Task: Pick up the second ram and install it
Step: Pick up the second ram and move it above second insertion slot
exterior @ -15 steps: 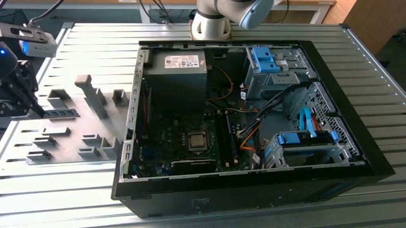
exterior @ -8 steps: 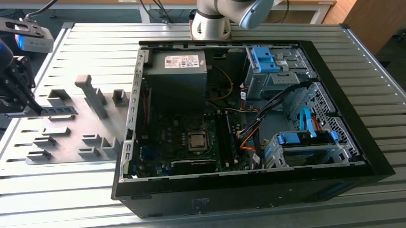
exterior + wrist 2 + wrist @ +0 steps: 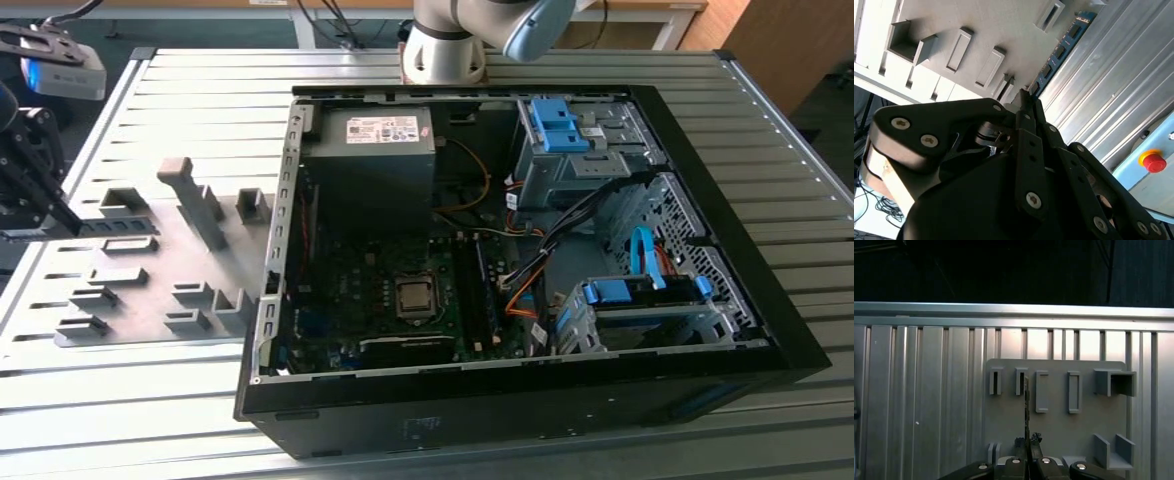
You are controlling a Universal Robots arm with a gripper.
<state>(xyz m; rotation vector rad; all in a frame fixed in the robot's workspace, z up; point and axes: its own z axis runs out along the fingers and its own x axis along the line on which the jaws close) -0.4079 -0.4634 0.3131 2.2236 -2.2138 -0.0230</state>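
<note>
Pincer [image 3: 1025,102] black linkage is up close in the second wrist view. Its fingers are clamped tight on one end of the second ram [image 3: 1063,47], no gap between them. The ram is a bluish-green board with dark chips, sticking out past the fingertips over the grey holder plate [image 3: 1004,30] and the slatted metal surface [image 3: 1114,90]. In the first wrist view the ram is edge-on, a thin line, with its far end just beside a narrow slot in the plate; can't tell if it touches.

In the exterior view the pincer sits at the far left edge over the plate, well apart from the open computer case [image 3: 747,330] centre-right. Inside the case, black slot rails [image 3: 478,290] run beside the silver processor [image 3: 416,297].

Writing: the white label [image 3: 384,130] on the power supply [image 3: 367,175] is too small to read. The red button [image 3: 1154,161] on a light-blue box [image 3: 1146,187] has no legible text.
</note>
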